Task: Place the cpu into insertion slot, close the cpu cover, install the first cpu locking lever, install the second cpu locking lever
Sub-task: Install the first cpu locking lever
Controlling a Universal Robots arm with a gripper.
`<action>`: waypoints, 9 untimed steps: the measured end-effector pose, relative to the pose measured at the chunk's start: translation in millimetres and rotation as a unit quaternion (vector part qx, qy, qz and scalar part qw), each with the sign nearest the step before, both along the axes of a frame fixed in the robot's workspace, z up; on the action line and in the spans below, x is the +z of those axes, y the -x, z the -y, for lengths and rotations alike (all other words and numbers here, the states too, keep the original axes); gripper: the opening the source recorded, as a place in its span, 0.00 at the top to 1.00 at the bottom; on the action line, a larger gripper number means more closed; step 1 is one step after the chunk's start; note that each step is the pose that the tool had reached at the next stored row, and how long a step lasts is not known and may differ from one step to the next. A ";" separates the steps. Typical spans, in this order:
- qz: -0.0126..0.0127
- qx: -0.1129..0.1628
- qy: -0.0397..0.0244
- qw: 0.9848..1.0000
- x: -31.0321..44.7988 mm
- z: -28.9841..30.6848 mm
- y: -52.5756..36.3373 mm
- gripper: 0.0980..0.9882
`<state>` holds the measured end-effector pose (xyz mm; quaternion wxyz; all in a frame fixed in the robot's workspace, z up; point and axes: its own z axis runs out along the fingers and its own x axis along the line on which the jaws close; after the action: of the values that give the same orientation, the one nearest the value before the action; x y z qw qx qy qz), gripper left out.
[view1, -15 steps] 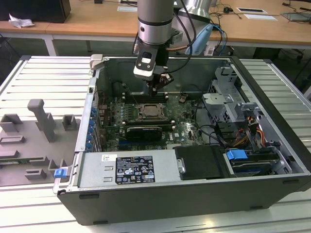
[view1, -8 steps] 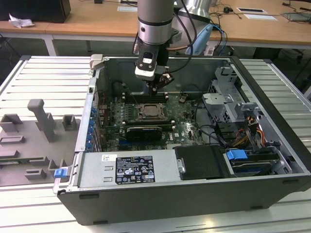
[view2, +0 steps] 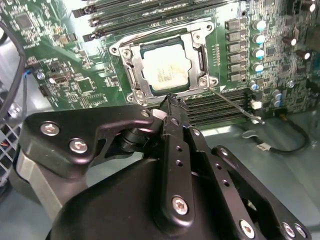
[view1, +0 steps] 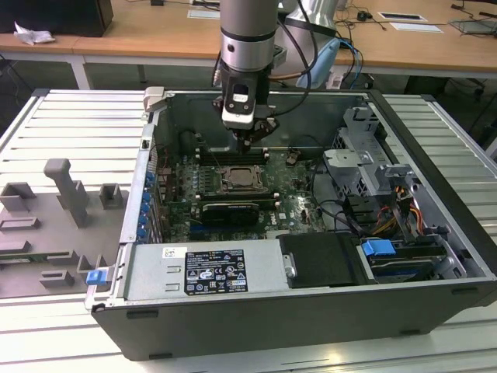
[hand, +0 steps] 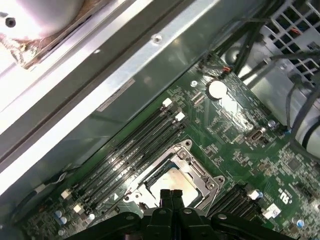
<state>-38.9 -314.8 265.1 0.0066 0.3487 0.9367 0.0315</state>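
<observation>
Lab: wooden desks [view1: 155, 40], slatted metal workbench [view1: 78, 116].

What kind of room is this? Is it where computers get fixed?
Probably a robot lab or workshop. A robot arm reaches into an open computer case on a ribbed metal table, and office desks stand behind.

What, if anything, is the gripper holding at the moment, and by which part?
Nothing: the gripper has its fingers pressed together with nothing between them, close over the cpu, which lies in the insertion slot.
</observation>
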 end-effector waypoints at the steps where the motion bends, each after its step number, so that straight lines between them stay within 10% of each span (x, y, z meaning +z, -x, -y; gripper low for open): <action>1: 0.000 0.007 0.000 1.000 0.0 0.0 0.0 0.99; 9: 0.000 0.094 0.000 0.996 0.1 0.0 0.1 0.99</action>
<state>-39.0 -314.8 265.2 0.0036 0.2591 0.9653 0.0319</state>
